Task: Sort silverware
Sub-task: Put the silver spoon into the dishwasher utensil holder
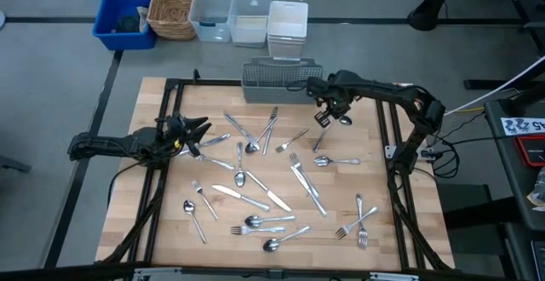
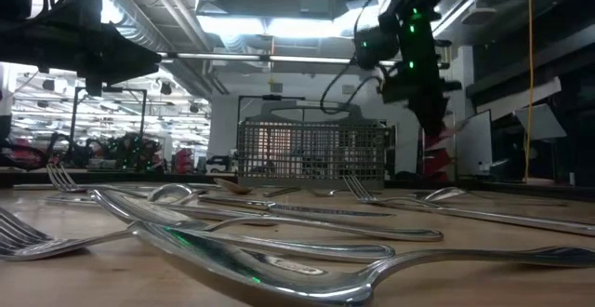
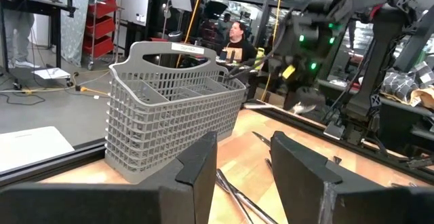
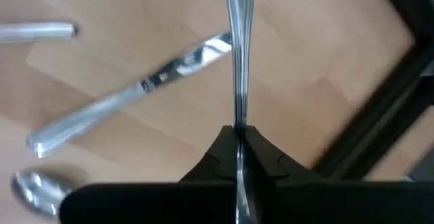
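Many pieces of silverware (image 1: 255,197) lie scattered flat on the wooden table (image 1: 162,230): forks, spoons and knives. The grey mesh basket (image 1: 277,78) stands at the table's far edge. My right gripper (image 1: 328,115) hangs above the table just right of the basket, pointing down, shut on one slim silver piece (image 4: 237,54). In the left wrist view that piece looks like a spoon (image 3: 303,104). My left gripper (image 1: 194,131) waits at the table's left side, level and open, with nothing between its fingers (image 3: 203,166). My right gripper pinches the slim handle (image 4: 237,115) of the piece between its two fingertips, on the flat faces, coming from above and pointing down. The handle runs out past the fingertips, its thin edge toward the camera. The piece is lifted clear of the table; its other end is hidden behind the fingers.
Under my right gripper lie a knife (image 4: 135,95) and a spoon (image 4: 30,187). Beyond the table's far edge stand a blue bin (image 1: 123,17), a wicker basket (image 1: 173,8), clear tubs (image 1: 230,13) and a white tub (image 1: 287,27). A person (image 3: 237,37) sits in the room behind.
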Available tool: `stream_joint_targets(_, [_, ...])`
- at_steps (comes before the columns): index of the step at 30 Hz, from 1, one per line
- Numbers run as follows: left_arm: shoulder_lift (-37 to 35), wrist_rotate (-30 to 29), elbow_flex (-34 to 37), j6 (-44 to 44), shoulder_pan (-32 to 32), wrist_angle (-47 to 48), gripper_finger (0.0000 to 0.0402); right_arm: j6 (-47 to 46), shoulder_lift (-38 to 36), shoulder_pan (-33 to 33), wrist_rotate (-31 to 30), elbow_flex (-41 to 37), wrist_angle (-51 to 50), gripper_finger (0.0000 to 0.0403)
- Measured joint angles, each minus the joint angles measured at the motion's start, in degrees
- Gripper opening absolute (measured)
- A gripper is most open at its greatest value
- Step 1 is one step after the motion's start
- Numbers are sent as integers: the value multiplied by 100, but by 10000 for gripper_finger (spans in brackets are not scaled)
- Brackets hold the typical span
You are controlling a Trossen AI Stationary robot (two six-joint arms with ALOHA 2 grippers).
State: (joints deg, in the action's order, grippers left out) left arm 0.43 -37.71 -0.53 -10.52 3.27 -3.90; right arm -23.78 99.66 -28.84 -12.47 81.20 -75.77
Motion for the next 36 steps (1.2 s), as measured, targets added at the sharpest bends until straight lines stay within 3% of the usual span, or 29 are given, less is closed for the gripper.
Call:
stream_joint_targets(6, [0,0,2,0,1,0,127,524,-2,3,-296,1021,-545,7])
stream_joint_targets(13, [0,0,1,0,0,0,127,1253,-9,-7,-962,1731,-372,10])
stream_joint_targets(21, [-1,0,-1,-108,0,0,127,1375,-9,-7,-908,1783,-482,9])
stream_joint_targets(24, [0,0,2,-107,0,0,127,1592,-6,-7,-1198,1783,-487,10])
stream_joint_targets(31, [0,0,0,-107,1,0,127,3074,-4,-7,-1671,1783,-465,11])
stream_joint_targets(36, [0,0,0,-107,0,0,127,4232,-4,-6,-2366,1783,-453,11])
